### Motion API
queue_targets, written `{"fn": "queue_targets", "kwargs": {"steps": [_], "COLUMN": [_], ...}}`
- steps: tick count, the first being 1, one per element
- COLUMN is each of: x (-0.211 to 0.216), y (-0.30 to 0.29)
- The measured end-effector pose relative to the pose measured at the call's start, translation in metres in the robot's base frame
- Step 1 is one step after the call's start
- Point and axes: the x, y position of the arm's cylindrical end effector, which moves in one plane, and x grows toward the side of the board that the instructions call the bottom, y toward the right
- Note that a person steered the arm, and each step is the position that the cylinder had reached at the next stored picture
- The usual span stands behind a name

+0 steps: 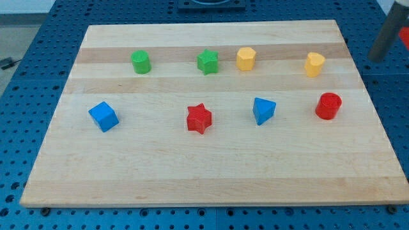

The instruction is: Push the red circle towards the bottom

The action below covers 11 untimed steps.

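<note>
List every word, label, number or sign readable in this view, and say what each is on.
None: no text can be read on the wooden board, the blue pegboard table or any block, the red circle included. The dark rod at the view's top right is blurred, unmarked; my tip isn't clearly visible.

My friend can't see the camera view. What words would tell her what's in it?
A wooden board holds eight small blocks in two rows, with the red circle at the right end of the lower row. That row also has a blue cube, red star and blue triangle. My rod shows blurred at the top right, off the board.
</note>
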Motion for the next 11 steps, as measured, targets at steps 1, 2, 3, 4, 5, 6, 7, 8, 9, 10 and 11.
{"fn": "queue_targets", "kwargs": {"steps": [1,2,3,4,5,6,7,8,9,10,11], "x": [0.026,0.023,0.042,0.075,0.103,0.069,0.054,0.082,0.127,0.161,0.164], "y": [-0.043,-0.089,-0.137,-0.147,-0.140,-0.140,-0.124,-0.100,-0.098,-0.098,-0.098]}}
